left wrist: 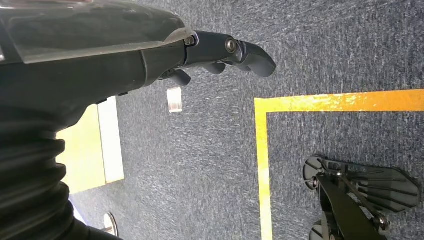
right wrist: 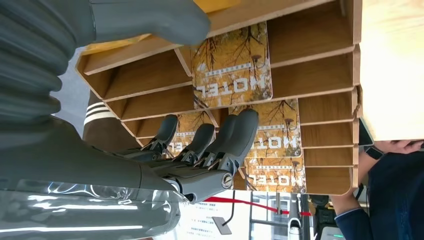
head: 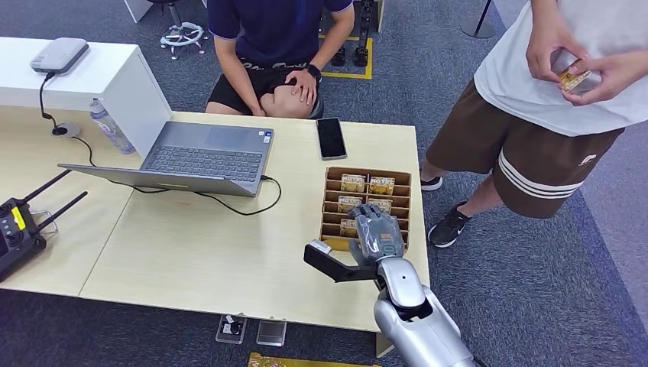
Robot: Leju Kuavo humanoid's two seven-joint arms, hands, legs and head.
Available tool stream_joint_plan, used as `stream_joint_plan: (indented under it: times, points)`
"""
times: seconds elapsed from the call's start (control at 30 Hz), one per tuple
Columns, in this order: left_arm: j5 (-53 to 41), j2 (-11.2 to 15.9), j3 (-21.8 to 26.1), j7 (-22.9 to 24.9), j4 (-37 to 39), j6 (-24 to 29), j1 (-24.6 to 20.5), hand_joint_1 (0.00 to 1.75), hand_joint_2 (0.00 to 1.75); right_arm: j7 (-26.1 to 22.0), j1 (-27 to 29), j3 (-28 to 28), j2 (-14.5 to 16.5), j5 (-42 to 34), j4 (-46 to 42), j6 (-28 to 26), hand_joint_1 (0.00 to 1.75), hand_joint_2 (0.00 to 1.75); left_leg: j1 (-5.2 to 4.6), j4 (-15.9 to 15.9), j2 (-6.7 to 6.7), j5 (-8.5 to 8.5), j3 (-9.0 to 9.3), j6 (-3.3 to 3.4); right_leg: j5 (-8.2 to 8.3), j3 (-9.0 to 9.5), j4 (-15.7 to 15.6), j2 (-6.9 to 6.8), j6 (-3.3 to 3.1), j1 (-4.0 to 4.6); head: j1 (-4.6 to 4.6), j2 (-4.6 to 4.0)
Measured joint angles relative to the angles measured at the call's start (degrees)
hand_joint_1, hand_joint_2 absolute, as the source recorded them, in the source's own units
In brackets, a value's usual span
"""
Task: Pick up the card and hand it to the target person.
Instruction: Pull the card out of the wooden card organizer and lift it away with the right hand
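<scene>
From the head view, a brown slotted cardboard rack point(head: 333, 200) lies flat near the right end of the pale wooden table point(head: 191, 252), its slots running across the table's width. Orange-and-white hotel key cards point(head: 353, 183) stand in several slots, short edges along the slots and printed faces toward the robot. The right hand point(head: 377, 232) hovers over the rack's nearer rows, fingers pointing away from the robot and down toward the cards. A standing person in a white shirt point(head: 565, 61) holds another such card point(head: 575, 79) in both hands, well apart from the rack. A black phone point(head: 331, 138) lies just beyond the rack; an open grey laptop point(head: 200, 157) sits to its left before a seated person in a dark blue shirt point(head: 275, 30).

From the left wrist view, the left hand point(left wrist: 220, 55) hangs over blue carpet point(left wrist: 200, 165) with yellow floor tape point(left wrist: 320, 102), fingers loosely curled and holding nothing.

From the right wrist view, the right hand's dark fingers point(right wrist: 235, 135) extend side by side, slightly apart, tips at the cards' faces; whether they touch is hard to tell. The thick grey thumb point(right wrist: 150, 20) sits apart by the rack's edge. Nothing is pinched.
</scene>
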Motion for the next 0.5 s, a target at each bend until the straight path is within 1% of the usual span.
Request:
stream_joint_plan:
  times: [0.13,0.3,0.43,0.5]
  points:
    - [-0.13,0.0,-0.02,0.11,0.0,-0.04,0.0,0.0,1.75,0.13,0.36,-0.01,0.0,0.17,-0.08,0.04,0.72,1.75,0.0,0.0,0.0,0.0,0.0,0.0,0.0,0.0,0.0,0.0,0.0,0.0,0.0,0.0]
    - [-0.17,0.0,-0.04,0.19,0.0,-0.1,0.0,0.0,1.75,0.15,0.36,-0.19,0.0,0.23,-0.19,0.57,0.87,1.75,0.0,0.0,0.0,0.0,0.0,0.0,0.0,0.0,0.0,0.0,0.0,0.0,0.01,0.0]
    - [-0.17,0.0,-0.03,0.19,0.0,-0.07,0.01,0.0,1.75,0.15,0.26,-0.35,0.02,0.35,-0.22,0.67,1.05,1.75,0.0,0.0,0.0,0.0,0.01,0.0,0.0,0.01,0.0,0.0,0.0,0.0,-0.01,0.0]
    - [-0.17,0.0,-0.04,0.19,0.0,-0.04,0.01,0.0,1.75,0.15,0.21,-0.39,0.03,0.4,-0.31,0.66,1.08,1.75,0.0,0.0,0.0,0.0,0.01,0.0,0.0,0.01,0.0,0.0,0.0,0.0,-0.01,0.0]
